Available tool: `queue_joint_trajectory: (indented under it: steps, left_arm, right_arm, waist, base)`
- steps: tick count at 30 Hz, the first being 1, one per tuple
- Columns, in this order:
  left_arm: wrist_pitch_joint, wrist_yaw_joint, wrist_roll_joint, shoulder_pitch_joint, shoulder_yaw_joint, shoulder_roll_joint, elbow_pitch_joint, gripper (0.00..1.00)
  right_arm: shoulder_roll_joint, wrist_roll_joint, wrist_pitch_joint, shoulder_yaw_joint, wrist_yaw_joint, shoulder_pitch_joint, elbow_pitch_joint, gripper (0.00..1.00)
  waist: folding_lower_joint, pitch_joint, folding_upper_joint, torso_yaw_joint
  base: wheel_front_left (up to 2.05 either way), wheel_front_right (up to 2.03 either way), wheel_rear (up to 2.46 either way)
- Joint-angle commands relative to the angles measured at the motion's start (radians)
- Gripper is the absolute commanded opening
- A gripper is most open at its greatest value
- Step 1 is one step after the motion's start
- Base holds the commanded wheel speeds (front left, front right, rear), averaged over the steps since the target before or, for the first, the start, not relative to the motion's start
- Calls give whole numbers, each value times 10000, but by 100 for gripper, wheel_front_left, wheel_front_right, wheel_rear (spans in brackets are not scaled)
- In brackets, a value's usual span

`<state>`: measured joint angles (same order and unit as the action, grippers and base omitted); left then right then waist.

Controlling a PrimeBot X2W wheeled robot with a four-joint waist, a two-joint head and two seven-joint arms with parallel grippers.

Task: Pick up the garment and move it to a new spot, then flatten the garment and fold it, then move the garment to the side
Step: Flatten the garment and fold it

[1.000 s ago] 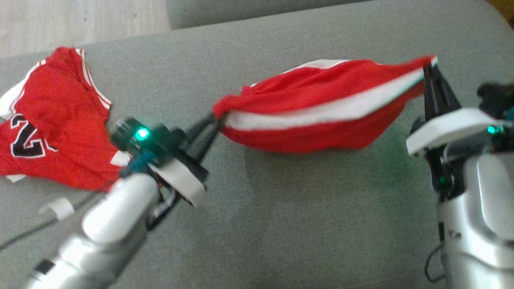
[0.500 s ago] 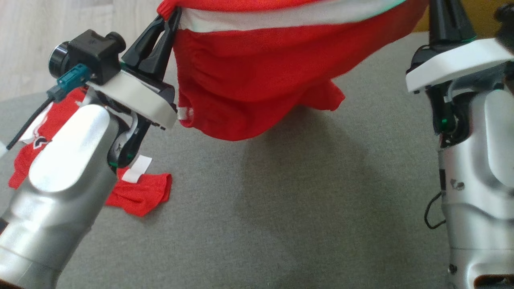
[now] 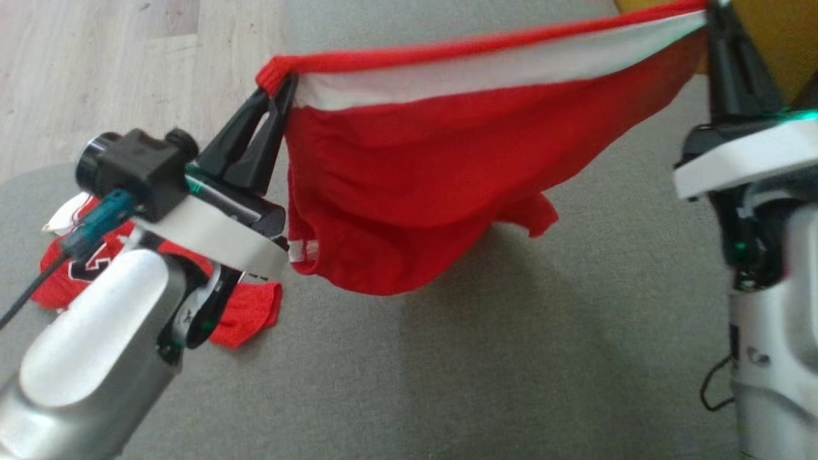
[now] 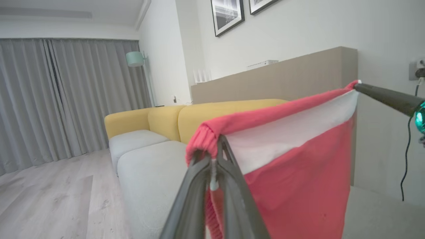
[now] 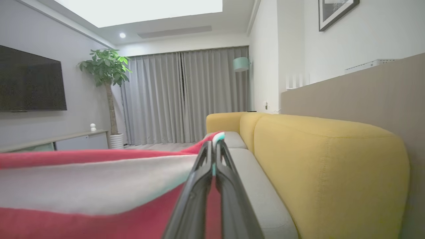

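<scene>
At the far left of the head view, around eight o'clock, we see a red jersey (image 3: 252,313) with a dark number. It lies crumpled on the grey sofa seat (image 3: 511,370), partly hidden behind our left forearm (image 3: 83,364). Pale wood floor (image 3: 128,70) lies toward ten o'clock.

Next comes the left gripper (image 3: 284,89), at about ten o'clock from the picture's centre, its fingers aimed toward one o'clock. Its jaws are pinched together on the left end of the red ribbed waistband. In the left wrist view the band folds over the fingertips, with only cloth between them.

The garment (image 3: 415,185), red with a broad white band under the waistband, hangs in the air between our two grippers. Its top edge is stretched from eleven o'clock to two o'clock, and the cloth sags below. We cannot tell whether its lowest fold touches the seat.

At the far right, near two o'clock, the right gripper (image 3: 711,16) points toward twelve, its jaws clamped on the other end of the waistband. In the right wrist view its two fingers press together with the cloth's edge at their tips, and a yellow backrest (image 5: 332,166) stands at three o'clock.
</scene>
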<state>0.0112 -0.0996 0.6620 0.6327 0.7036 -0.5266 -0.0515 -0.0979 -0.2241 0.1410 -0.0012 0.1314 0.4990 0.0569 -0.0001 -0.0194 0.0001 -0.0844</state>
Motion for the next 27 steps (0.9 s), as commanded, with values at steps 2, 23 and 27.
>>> queue_joint_trajectory:
  steps: [2, 23, 27]
  left_arm:
    - [263, -420, 131, 485, -854, -586, -1132, 0]
    - [-518, 1242, -397, 6200, -1403, 478, 4439, 0]
    - [-1500, 1507, -600, 7366, -1489, 973, 5681, 0]
  right_arm:
    - [138, 332, 588, -235, -7, 39, -1156, 0]
    - [349, 1933, -887, -869, -7, 6918, 4642, 0]
    - [224, 2360, -2067, -1358, -7, 8093, 6013, 0]
  waist:
    - [1, 111, -1, 10]
    - [1, 4038, -1, -417]
    - [1, 4403, -1, -396]
  base:
    - [0, 0, 0]
    - [0, 0, 0]
    - [0, 0, 0]
